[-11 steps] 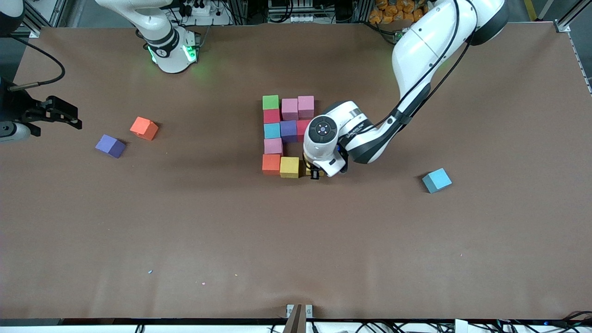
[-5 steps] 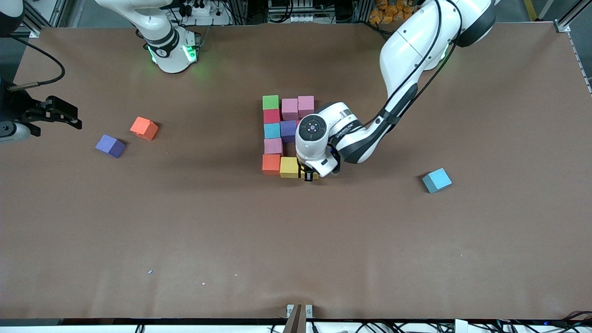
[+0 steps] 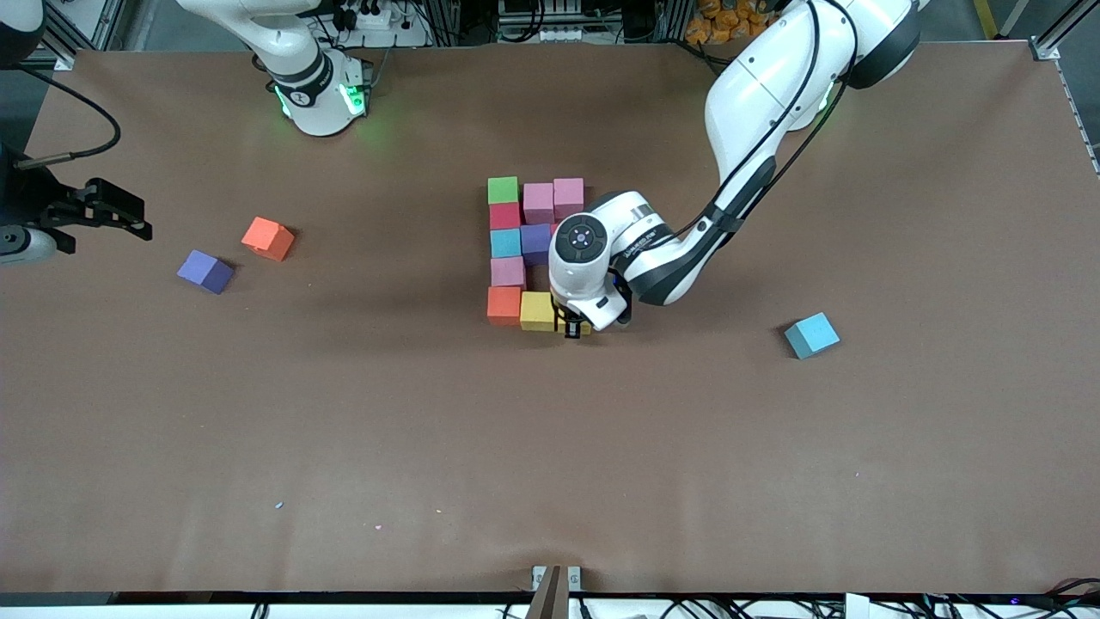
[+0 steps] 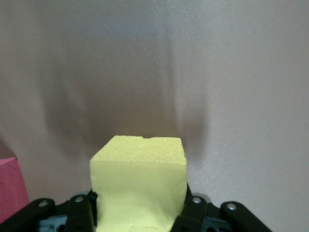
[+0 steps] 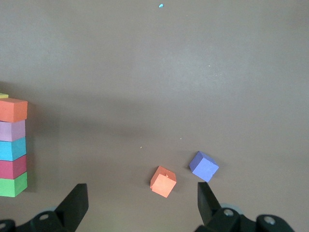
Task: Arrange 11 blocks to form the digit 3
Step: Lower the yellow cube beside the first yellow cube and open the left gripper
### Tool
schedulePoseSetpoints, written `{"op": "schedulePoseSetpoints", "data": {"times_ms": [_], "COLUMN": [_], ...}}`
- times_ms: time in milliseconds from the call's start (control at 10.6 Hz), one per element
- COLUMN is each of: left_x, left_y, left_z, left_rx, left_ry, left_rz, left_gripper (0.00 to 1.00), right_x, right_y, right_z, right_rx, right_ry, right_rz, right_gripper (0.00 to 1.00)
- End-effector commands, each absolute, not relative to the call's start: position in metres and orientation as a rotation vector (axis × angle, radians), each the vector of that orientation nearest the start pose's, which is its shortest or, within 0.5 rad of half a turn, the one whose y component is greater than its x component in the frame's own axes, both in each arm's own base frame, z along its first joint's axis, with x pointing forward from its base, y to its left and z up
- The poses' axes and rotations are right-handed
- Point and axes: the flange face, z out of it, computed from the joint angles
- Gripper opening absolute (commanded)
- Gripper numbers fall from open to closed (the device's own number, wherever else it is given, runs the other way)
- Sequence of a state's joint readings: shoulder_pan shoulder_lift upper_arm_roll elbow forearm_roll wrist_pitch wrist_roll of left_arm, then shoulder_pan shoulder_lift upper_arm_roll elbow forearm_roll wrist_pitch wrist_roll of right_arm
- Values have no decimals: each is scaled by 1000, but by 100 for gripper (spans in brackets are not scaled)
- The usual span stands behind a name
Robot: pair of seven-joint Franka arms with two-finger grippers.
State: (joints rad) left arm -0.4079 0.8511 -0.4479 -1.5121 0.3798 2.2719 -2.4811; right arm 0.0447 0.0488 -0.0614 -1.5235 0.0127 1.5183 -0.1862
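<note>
Since a second earlier, the left arm had swung its wrist in toward the stack of blocks [image 3: 533,249], and then it barely moved. It bent down low, with the left gripper [image 3: 574,327] squeezed tight on a yellow block [image 4: 139,186], right beside the other yellow block [image 3: 537,310] in the nearest row. The right gripper [image 3: 129,219] waited wide open, over the table's edge, near the loose orange block [image 3: 267,238] and purple block [image 3: 205,272].

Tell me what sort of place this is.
Likely a robotics lab: two arms bolted at a brown-covered table, foam blocks laid out for a test, cables and power strips along the table's edge.
</note>
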Motion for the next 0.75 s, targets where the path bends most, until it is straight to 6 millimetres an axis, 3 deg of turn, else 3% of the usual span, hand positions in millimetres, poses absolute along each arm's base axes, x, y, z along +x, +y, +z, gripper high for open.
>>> {"op": "schedulePoseSetpoints", "data": {"times_ms": [0, 188, 282, 377, 659], "left_x": [507, 508, 512, 512, 517], "left_y": [-503, -502, -499, -500, -491], "left_z": [189, 189, 192, 195, 228], "left_rx": [-2278, -2281, -2277, -2279, -2278], "left_ry": [-2175, -2172, -2184, -2183, -2153], "left_rz": [84, 82, 79, 77, 6], "left_gripper": [0, 0, 54, 100, 100], "right_x": [559, 559, 559, 559, 559], "right_y": [-7, -7, -7, -7, -7], "right_z": [620, 620, 620, 620, 620], "right_rx": [-3104, -3105, -3105, -3105, -3104], "right_ry": [-256, -256, -256, -256, -256], "right_rz": [65, 66, 66, 66, 65], "right_gripper": [100, 100, 100, 100, 100]}}
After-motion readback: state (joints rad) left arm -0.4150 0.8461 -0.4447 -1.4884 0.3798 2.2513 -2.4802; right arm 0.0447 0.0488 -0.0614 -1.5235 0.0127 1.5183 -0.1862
